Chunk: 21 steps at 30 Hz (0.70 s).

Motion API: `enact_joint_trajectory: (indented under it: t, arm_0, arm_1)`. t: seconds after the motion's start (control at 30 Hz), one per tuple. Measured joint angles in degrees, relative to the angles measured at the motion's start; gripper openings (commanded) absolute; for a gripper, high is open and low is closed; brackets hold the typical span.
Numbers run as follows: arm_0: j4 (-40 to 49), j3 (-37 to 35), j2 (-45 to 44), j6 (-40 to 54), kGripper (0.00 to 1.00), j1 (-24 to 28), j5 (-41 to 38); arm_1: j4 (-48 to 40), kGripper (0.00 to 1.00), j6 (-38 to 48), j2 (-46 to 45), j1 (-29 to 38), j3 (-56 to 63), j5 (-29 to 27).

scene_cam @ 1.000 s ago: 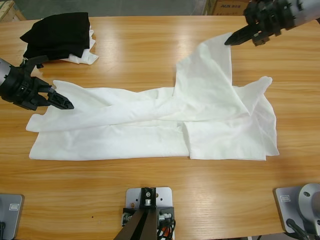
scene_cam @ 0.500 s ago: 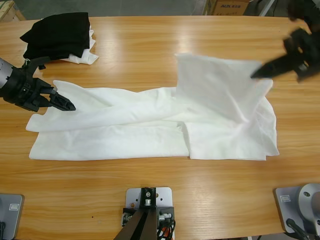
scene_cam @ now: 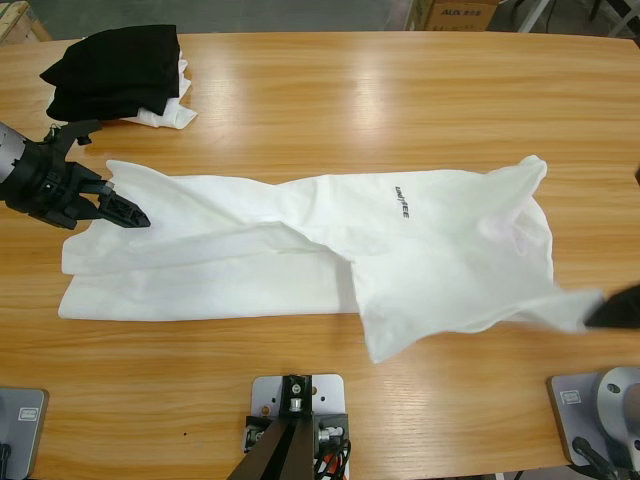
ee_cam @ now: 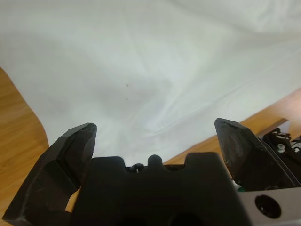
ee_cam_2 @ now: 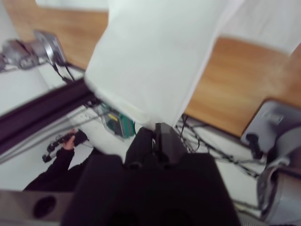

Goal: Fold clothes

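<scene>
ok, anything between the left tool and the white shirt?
Nothing visible. The left tool sits with jaws open right at the left end of the white T-shirt, with only cloth ahead of it in its wrist view. The black bundle lies apart, further up the table.

L gripper (ee_cam: 153, 136) jaws apart; R gripper (ee_cam_2: 155, 129) clamped.

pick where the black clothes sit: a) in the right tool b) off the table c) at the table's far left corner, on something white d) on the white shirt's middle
c, the black clothes lie at the table's far left corner on a white piece, apart from the white shirt.
</scene>
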Motion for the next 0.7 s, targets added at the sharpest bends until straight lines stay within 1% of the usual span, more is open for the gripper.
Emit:
enact_joint_trajectory:
  t: [0.1, 0.3, 0.43, 0.5, 0.6, 0.7]
  arm_0:
    - [0.00, 0.23, 0.00, 0.00, 0.982, 0.00, 0.00]
    - [-0.42, 0.64, -0.05, -0.96, 0.982, 0.00, 0.07]
    - [-1.97, -0.50, -0.78, -4.14, 0.977, 0.51, 0.11]
    - [-2.67, -1.90, -0.92, -6.01, 0.977, 1.20, 0.12]
    - [-4.80, -2.80, -0.92, -9.52, 0.977, 3.08, 0.12]
    - [-7.60, -3.42, -0.26, -11.76, 0.977, 4.03, 0.02]
  arm_1:
    - [1.79, 0.000, 2.92, -1.99, 2.46, 0.04, 0.00]
    - [6.25, 0.000, 6.35, -6.98, 2.89, 0.08, -0.93]
    - [6.94, 0.000, 7.37, -10.58, 1.70, 0.13, -1.22]
    - [6.91, 0.000, 7.47, -11.14, 0.99, 0.20, -1.23]
    - [6.33, 0.000, 7.47, -11.68, -1.92, 0.21, -1.23]
    - [3.98, 0.000, 7.47, -11.67, -3.90, 0.18, -1.23]
